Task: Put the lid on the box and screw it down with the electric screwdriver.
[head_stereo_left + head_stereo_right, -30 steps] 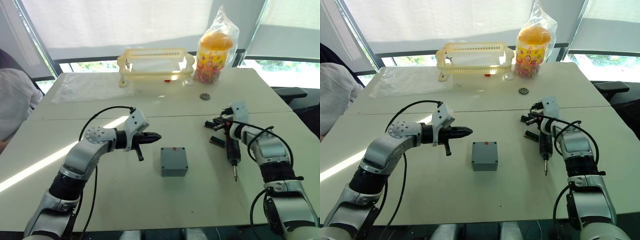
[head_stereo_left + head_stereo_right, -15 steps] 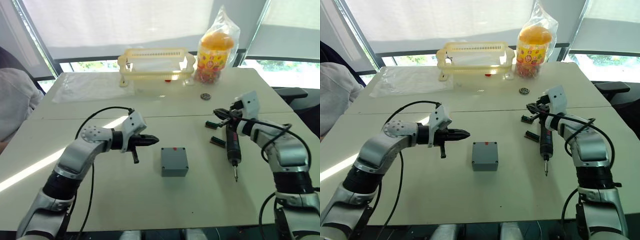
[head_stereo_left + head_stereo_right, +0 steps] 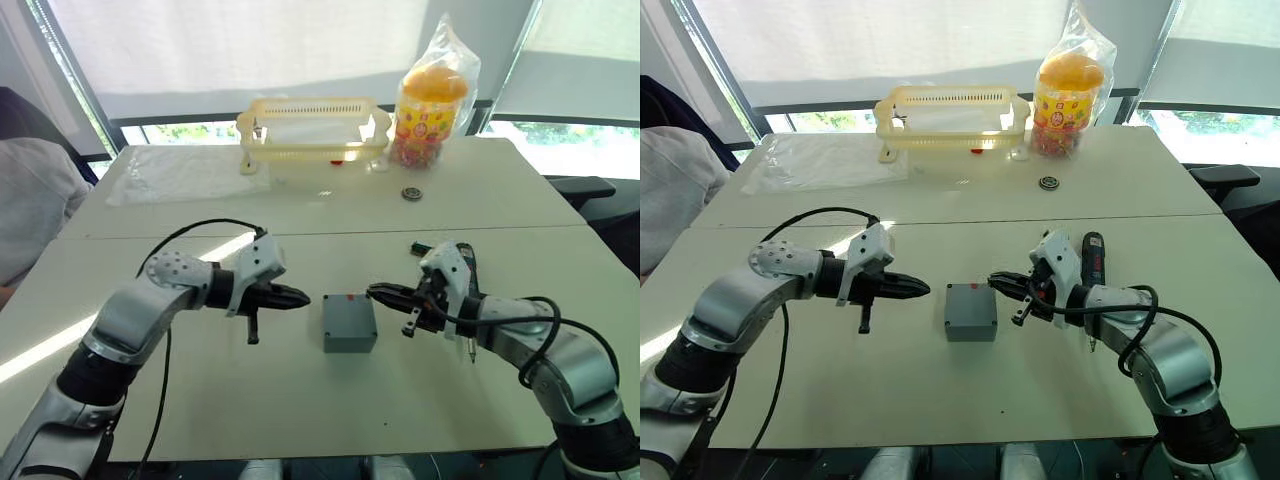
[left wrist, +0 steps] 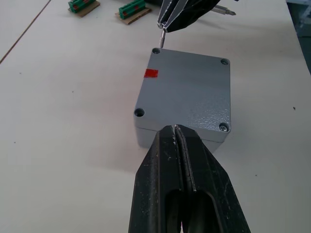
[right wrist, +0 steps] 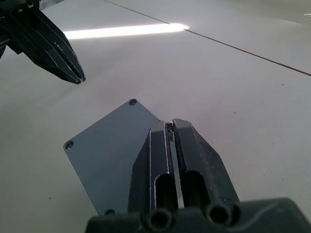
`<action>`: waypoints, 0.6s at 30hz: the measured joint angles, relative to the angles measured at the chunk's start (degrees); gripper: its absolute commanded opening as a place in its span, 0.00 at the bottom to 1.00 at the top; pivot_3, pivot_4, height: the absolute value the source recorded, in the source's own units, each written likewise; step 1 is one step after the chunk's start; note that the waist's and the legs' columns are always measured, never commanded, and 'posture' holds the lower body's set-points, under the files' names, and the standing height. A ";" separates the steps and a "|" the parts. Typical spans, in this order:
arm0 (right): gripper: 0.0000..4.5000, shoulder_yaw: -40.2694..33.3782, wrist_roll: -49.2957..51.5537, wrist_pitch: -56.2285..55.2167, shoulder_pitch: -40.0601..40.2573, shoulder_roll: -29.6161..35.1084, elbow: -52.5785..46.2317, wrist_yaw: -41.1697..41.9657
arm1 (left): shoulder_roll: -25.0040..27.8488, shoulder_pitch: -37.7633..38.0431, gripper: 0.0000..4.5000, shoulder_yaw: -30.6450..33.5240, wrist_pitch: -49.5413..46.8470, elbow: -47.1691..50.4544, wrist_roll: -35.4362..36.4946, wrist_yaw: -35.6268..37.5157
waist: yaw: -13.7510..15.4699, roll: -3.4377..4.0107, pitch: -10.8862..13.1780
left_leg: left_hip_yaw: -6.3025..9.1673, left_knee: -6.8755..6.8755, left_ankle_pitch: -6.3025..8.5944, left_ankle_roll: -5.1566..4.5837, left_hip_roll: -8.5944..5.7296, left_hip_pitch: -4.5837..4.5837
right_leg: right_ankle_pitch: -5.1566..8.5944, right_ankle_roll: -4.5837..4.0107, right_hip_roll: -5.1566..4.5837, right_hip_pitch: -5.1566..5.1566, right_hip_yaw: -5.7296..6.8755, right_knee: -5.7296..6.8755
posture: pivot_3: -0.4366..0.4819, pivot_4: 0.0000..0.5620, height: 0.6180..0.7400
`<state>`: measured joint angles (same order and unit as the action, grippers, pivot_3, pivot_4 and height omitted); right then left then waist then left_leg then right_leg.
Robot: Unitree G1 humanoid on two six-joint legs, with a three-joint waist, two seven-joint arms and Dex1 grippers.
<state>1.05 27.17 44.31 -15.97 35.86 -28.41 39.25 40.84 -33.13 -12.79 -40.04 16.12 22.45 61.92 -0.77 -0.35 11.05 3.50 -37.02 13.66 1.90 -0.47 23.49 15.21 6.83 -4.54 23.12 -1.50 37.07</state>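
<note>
1. At table centre, the box (image 3: 970,328) is seen with the lid (image 4: 187,87) already seated flush on it. Four corner holes are visible in the lid, not all empty.
2. At 9 o'clock of the box, the left gripper (image 3: 303,297) is held just off the near edge. Its fingers are pressed fully together and nothing is held.
3. At roughly 2 o'clock of the box, the right gripper (image 3: 375,291) is poised over the far right corner. Its jaws are pinched tight on a small screw (image 4: 162,38), which hangs point down just above that corner hole.
4. At 3 o'clock, beyond the right gripper, the electric screwdriver (image 3: 1092,258) is left lying on the table (image 3: 890,400), not gripped, well apart from the box.
5. Step judged: lid placement is done and a further screw is being placed. No driving has been done yet.
6. Next move, as judged: the screw needs to be lowered straight into the hole and released upright. The box is probably best steadied by the left gripper. The screwdriver then has to be picked up, with any other empty hole to be filled.
7. Risk: the screw can be tipped or dropped if it is released off-axis.
8. Markings: a red patch (image 4: 151,73) is seen on the lid near one edge, with no text on it. Print on the snack jar (image 3: 1067,105) at 1 o'clock cannot be read. No brand is legible anywhere.
</note>
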 measured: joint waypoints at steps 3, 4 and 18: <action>0.01 0.54 -0.24 -0.78 0.00 0.09 0.62 0.15 | -0.05 0.09 0.00 0.00 0.00 0.20 0.00 -0.56 | -0.03 0.00 0.00 | 0.00 0.00 0.00 0.00 0.00 0.00 | 0.00 0.00 0.00 0.00 0.00 0.00 | 0.48 0.27 1.00; 0.01 0.65 -0.57 -1.03 -0.02 0.16 1.05 0.26 | -0.10 0.21 0.00 0.00 0.01 0.33 0.00 -0.74 | -0.03 0.00 0.00 | 0.00 0.01 0.00 0.00 0.00 0.00 | 0.00 0.00 0.00 0.00 0.00 0.00 | 0.48 0.27 1.00; 0.01 0.79 -2.36 -2.69 -0.42 0.70 4.05 1.60 | -0.18 1.00 0.00 0.01 0.01 0.53 -0.01 -1.85 | -0.01 0.00 0.00 | 0.00 0.00 0.00 0.00 0.00 0.00 | 0.00 0.00 0.00 0.00 0.00 0.00 | 0.48 0.27 1.00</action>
<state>1.84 24.81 41.62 -16.39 36.56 -24.37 40.85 40.65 -32.13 -12.79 -40.03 16.65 22.44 60.08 -0.78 -0.35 11.05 3.50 -37.03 13.66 1.90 -0.47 23.49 15.21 6.83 -4.54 23.12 -1.50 37.07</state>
